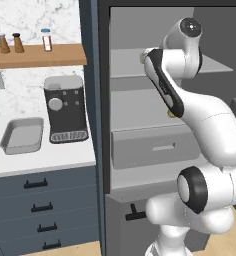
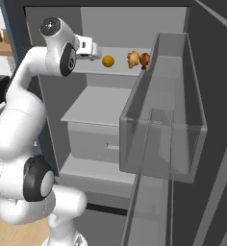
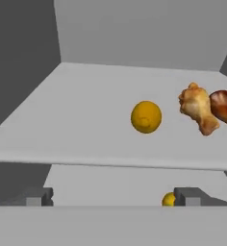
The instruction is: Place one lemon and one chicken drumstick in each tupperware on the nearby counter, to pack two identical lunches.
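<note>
On the upper fridge shelf (image 2: 120,69) lie a yellow lemon (image 2: 107,61) (image 3: 146,116) and, to its right, two chicken drumsticks: a pale one (image 2: 133,59) (image 3: 198,108) and a darker brown one (image 2: 145,59) (image 3: 224,106). My gripper (image 2: 95,54) (image 3: 113,197) hovers open just in front of that shelf's edge, left of the lemon, with nothing between its fingers. A second lemon (image 3: 168,199) (image 1: 171,113) peeks out on the shelf below. A grey open tupperware (image 1: 5,137) sits on the white counter (image 1: 50,157) to the fridge's left.
A black-and-grey coffee machine (image 1: 65,110) stands on the counter beside the tupperware. Spice bottles (image 1: 46,40) line a wooden wall shelf above. The open fridge door with its clear bin (image 2: 163,120) juts out at the right. A grey fridge drawer (image 1: 155,147) sits lower down.
</note>
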Motion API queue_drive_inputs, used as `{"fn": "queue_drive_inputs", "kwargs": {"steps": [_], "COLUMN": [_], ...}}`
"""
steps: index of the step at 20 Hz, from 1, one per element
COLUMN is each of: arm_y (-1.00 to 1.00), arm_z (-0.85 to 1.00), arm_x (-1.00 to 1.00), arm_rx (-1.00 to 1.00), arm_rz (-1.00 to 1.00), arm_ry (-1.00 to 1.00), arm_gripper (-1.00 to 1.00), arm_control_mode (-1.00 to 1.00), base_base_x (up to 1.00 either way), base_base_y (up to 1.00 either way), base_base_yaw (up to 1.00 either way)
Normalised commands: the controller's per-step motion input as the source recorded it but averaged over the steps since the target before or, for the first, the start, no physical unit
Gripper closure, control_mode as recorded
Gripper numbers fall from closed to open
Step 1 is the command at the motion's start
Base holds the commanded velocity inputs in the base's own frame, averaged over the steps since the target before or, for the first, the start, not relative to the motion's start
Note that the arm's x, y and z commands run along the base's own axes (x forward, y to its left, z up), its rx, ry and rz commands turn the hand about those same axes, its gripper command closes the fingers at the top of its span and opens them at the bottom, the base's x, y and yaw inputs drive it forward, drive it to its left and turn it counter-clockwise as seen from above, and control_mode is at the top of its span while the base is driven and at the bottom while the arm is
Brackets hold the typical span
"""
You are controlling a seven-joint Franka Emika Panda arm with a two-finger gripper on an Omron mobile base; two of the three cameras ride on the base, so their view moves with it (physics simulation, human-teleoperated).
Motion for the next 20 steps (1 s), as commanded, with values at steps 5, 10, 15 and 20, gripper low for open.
{"fn": "queue_drive_inputs", "kwargs": {"steps": [5, 10, 15, 20], "arm_y": [-0.42, -0.18, 0.00, -0.07], "arm_z": [-0.18, -0.21, -0.21, -0.04], "arm_x": [0.59, 0.64, 0.70, 0.27], "arm_rx": [0.00, 0.00, 0.00, 0.00], "arm_rz": [0.00, 0.00, 0.00, 0.00], "arm_ry": [0.18, 0.13, 0.03, 0.00], "arm_gripper": [-1.00, -1.00, -1.00, -1.00], "arm_control_mode": [-1.00, -1.00, -1.00, -1.00], "base_base_x": [0.00, 0.00, 0.00, 0.00], "base_base_y": [0.00, 0.00, 0.00, 0.00], "base_base_yaw": [0.00, 0.00, 0.00, 0.00]}}
